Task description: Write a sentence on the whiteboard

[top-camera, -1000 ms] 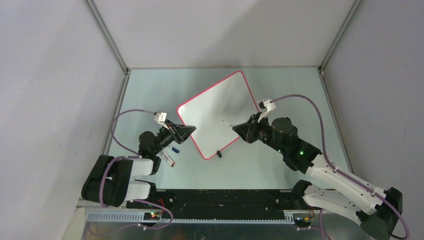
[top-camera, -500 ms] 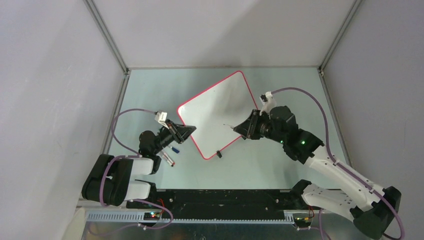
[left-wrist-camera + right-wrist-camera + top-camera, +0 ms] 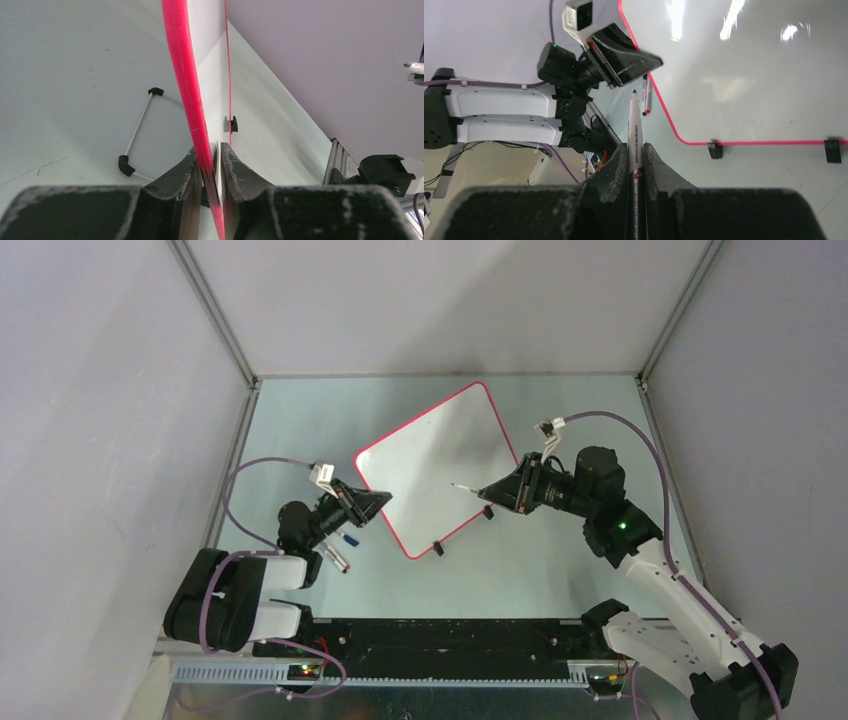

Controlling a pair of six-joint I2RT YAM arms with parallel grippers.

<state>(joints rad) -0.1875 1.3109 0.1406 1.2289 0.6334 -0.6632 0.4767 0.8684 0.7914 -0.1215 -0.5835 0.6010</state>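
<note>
**Overhead view.** The whiteboard sits near the middle of the pale green desk, between the two arms. It is turned diamond-wise, so that one rounded corner points toward the back wall. Its glossy face is blank and bordered by a thin red-pink rim. Two black clip feet are fixed on its near-right edge. The left end effector meets the board at its near-left edge. The right end effector reaches in from the right side, over the board's right edge. Three loose pens lie on the desk just beside the left arm, off the board.

**Left wrist view.** The left end effector is closed to a narrow gap on the board's edge. The red-pink rim runs between its two dark fingers and lies against the left one.

**Right wrist view.** The right end effector is clamped tight on a marker. The marker has a white barrel and a dark tip, and it projects straight out from between the fingers. In the overhead view its tip lies above the board's face, inside the right edge. Whether the tip touches the surface cannot be told.
</note>
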